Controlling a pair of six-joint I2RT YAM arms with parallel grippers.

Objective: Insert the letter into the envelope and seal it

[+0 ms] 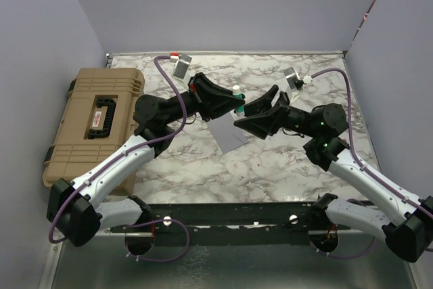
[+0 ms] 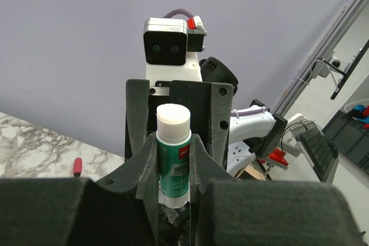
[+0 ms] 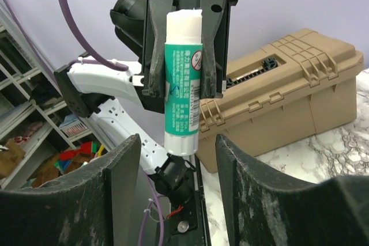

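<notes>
- The table [image 1: 183, 167] has a white top with grey marble veining, smooth and flat.
- The envelope [image 1: 229, 137] lies flat on it near the middle. It is a plain light-grey paper rectangle, turned a little askew.
- Seen from above, the envelope sits just to the near side of the point where the two hands meet. Its far edge runs under them, and neither hand touches it.
- The left hand [image 2: 173, 142] reaches in from the left. Its dark, matte fingers are drawn narrow and clamped on a glue stick [image 3: 183, 84].
- The glue stick is a round tube with a green printed label and white ends. It is gripped on its labelled middle, with both ends sticking out past the fingers.
- The right hand [image 3: 176, 142] comes in from the right and faces the left hand tip to tip. Its two rough, dark fingers stand wide apart.
- One white end of the glue stick sits just beyond the gap between those tips. The right fingers are clear of the tube on both sides.
- Farther left stands a big tan hard case [image 1: 88, 133] of ribbed moulded plastic with black latches.
</notes>
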